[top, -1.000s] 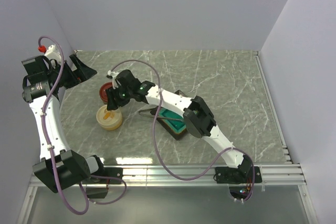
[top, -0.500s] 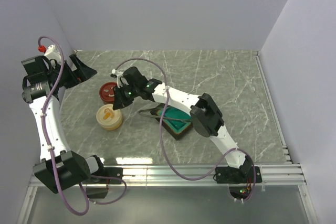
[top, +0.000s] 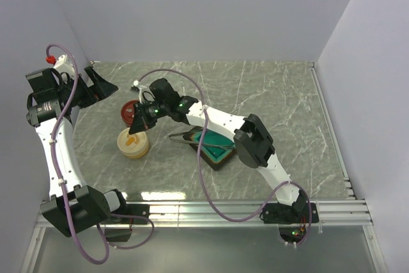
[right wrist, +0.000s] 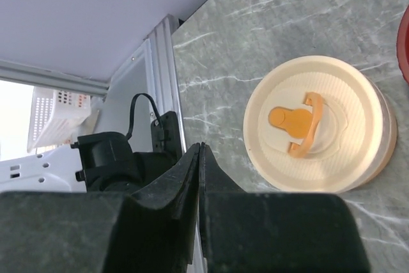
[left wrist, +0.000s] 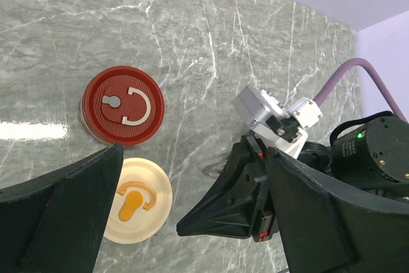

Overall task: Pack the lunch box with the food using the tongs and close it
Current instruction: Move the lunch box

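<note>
The tongs [top: 185, 136] lie on the table with their far end over the teal, dark-rimmed lunch box [top: 215, 150]. No food shows in any view. My right gripper [top: 136, 124] hangs between a red-lidded round container [top: 129, 112] and a cream-lidded one [top: 133, 144]. Its jaws are pressed together with nothing between them [right wrist: 200, 146], and the cream container [right wrist: 316, 132] lies just beside the tips. My left gripper [top: 102, 87] is raised at the far left, open and empty [left wrist: 195, 151], looking down on the red lid [left wrist: 123, 105], the cream lid [left wrist: 135, 199] and the right gripper [left wrist: 236, 202].
A metal rail [top: 243, 208] runs along the near table edge, and another runs down the right side [top: 332, 132]. Walls close in the left, back and right. The left arm's base and cable [right wrist: 121, 158] show past the table edge in the right wrist view.
My right gripper's jaws have closed with nothing in them, and its wrist has shifted slightly back from over the cream container. The left arm has not moved.
</note>
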Available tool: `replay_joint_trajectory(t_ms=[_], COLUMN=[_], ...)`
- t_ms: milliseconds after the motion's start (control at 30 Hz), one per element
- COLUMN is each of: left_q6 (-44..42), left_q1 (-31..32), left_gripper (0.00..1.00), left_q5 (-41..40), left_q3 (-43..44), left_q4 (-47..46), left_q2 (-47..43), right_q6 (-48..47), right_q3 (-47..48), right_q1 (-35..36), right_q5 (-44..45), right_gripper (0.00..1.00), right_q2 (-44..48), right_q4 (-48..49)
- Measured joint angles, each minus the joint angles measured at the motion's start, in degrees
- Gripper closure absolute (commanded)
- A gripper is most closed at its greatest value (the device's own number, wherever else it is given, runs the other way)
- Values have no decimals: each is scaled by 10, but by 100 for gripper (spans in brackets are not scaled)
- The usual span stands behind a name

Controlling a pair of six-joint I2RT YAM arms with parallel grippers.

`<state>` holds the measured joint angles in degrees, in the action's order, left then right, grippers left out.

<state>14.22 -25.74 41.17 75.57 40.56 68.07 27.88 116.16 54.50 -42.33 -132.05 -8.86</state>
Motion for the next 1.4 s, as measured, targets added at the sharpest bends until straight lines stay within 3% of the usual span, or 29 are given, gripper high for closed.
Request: replay_joint_trajectory(t_ms=[767,1000,1167,1400], left_q6=[-1,-19,-48,-76], left_q1=[0,0,4,56], left_gripper=[1,1,1,1], left_q5=[0,0,3,-4], left_q3=[0,2,8,11], left_q4=[0,13,27,40], left_q2=[0,3,11,34], right_q6=[-26,-64,-102,-161], right_q3=[38,38,10,-100], right_q1=[2,-6,-32,-116], right_q5=[78,101,112,124], right_gripper=[90,83,72,70], right_q2=[-86,-71,0,237], right_q4=[-32,-72,-121,-160])
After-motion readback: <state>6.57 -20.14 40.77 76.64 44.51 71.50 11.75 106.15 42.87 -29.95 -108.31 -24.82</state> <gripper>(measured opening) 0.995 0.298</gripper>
